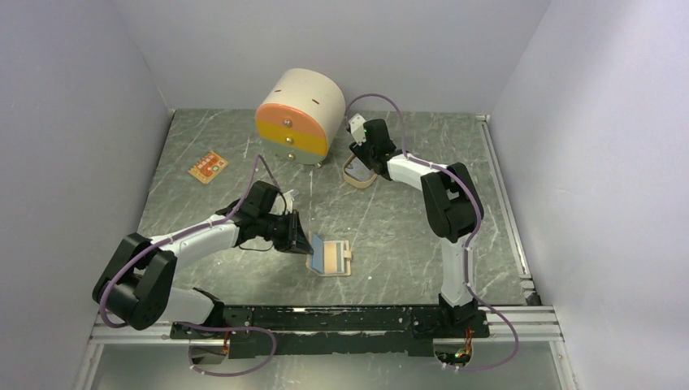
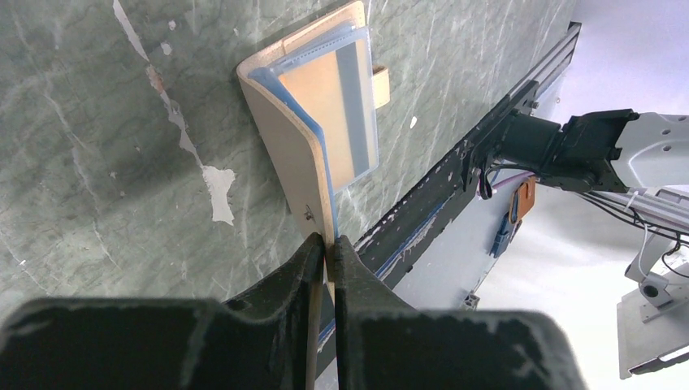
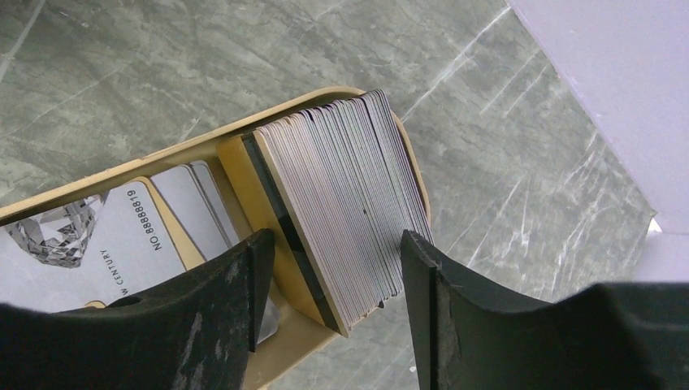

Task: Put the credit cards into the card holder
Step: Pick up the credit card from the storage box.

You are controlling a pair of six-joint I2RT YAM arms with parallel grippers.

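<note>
The tan card holder (image 1: 331, 257) lies open on the table in front of the arms. One cover stands raised, and my left gripper (image 1: 297, 231) is shut on that cover's edge. In the left wrist view the card holder (image 2: 313, 97) shows light blue edging on its inner pocket, and the left gripper (image 2: 331, 244) pinches its tan flap. A stack of grey-silver credit cards (image 3: 341, 203) stands on edge in the beige tray (image 3: 244, 123). My right gripper (image 3: 335, 244) is open astride that stack, with small gaps on both sides. More grey cards (image 3: 122, 236) lie flat in the tray.
A round cream drawer box (image 1: 296, 114) with an orange-yellow front stands at the back, just left of the tray (image 1: 357, 180). A small orange patterned piece (image 1: 207, 166) lies at the back left. Grey walls close in three sides, and a black rail (image 1: 325, 317) runs along the near edge.
</note>
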